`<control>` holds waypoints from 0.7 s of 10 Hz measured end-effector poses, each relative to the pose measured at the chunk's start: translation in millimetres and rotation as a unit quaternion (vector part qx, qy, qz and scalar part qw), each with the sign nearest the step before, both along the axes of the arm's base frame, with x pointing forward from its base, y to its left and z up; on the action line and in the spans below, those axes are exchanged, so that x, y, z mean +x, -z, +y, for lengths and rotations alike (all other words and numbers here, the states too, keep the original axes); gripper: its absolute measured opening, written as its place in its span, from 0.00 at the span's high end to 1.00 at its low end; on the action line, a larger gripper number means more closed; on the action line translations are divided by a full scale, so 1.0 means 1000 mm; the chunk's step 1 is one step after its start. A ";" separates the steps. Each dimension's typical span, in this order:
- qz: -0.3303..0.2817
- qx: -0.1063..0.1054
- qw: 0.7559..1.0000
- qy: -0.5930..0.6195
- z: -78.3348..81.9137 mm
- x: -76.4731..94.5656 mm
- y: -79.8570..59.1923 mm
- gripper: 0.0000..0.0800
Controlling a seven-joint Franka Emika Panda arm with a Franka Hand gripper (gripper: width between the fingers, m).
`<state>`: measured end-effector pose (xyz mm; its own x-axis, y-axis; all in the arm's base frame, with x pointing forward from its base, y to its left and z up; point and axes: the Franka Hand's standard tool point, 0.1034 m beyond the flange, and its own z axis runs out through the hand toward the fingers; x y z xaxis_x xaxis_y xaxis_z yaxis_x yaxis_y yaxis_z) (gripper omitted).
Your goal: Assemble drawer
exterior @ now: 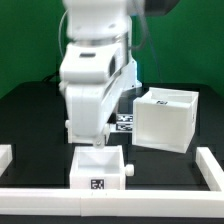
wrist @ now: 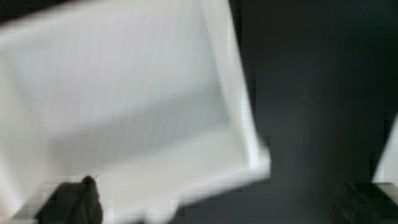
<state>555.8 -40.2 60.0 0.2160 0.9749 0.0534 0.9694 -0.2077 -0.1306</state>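
One small white open-top tray point(exterior: 99, 167) stands near the front of the black table, with a tag on its front face and a knob point(exterior: 131, 172) on the exterior view's right side. The large cube-shaped casing point(exterior: 165, 120) stands behind it to the right. My gripper point(exterior: 88, 143) hangs right above the tray, its fingertips hidden by the hand. In the blurred wrist view the tray point(wrist: 125, 100) fills most of the picture. The gripper point(wrist: 217, 205) is open, with one dark finger point(wrist: 71, 203) over the tray and the other beyond its wall. The second tray is partly hidden behind the arm.
A low white frame point(exterior: 110, 195) borders the table at the front and at both sides. The marker board point(exterior: 125, 122) lies behind the arm, next to the casing. A white edge point(wrist: 388, 165) shows at the side of the wrist view.
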 end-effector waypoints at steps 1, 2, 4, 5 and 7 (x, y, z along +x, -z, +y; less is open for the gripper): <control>0.003 0.004 1.000 -0.013 -0.007 -0.007 0.015 0.19; 0.007 0.006 1.000 -0.013 -0.006 -0.011 0.027 0.19; 0.007 0.007 1.000 -0.013 -0.003 -0.014 0.037 0.19; 0.008 0.007 1.000 -0.012 -0.004 -0.014 0.037 0.20; 0.008 0.007 1.000 -0.012 -0.004 -0.015 0.038 0.44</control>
